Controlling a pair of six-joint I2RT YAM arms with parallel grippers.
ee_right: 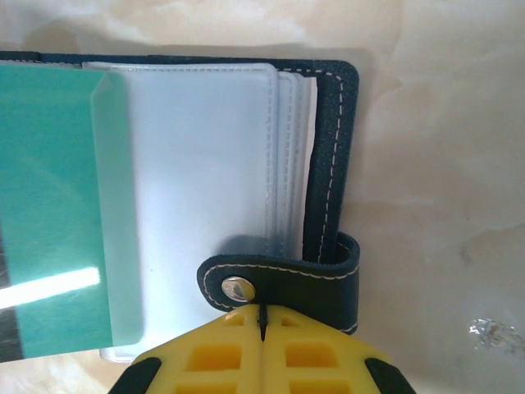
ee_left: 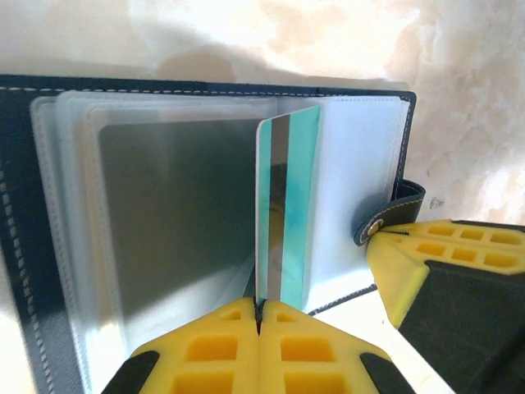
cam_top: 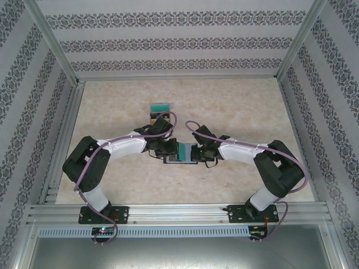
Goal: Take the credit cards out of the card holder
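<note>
**Left gripper [ee_left: 258, 316] clamped on a teal credit card [ee_left: 289, 205]; right gripper [ee_right: 262, 322] closed at the snap tab [ee_right: 287, 283]**

The left gripper's yellow fingers are pressed together on the near short edge of the credit card. The card stands on its edge, rising from between the clear sleeves [ee_left: 172, 222], with its dark stripe facing the right page. From the right wrist, the far end of the card appears dulled by a clear sleeve lying over it, so that end seems to sit inside a pocket.

The right gripper's fingers are also closed, with only a thin seam between them. Their tips rest on the lower edge of the snap tab, just beside its metal stud. I cannot tell whether any of the tab is caught between them or whether they only press on it.

The card holder [ee_right: 328, 164] lies open and flat on the pale marbled table [cam_top: 235, 112], midway between the two arms and directly under both grippers. Its navy cover frames the sleeves on each side. In the left wrist view, the right gripper's fingers sit just right of the held card, touching the tab.

Beyond the left gripper, a wooden box [cam_top: 160, 109] with a teal top stands apart from the card holder, close behind the left wrist. Patterned walls enclose the table on three sides.
</note>
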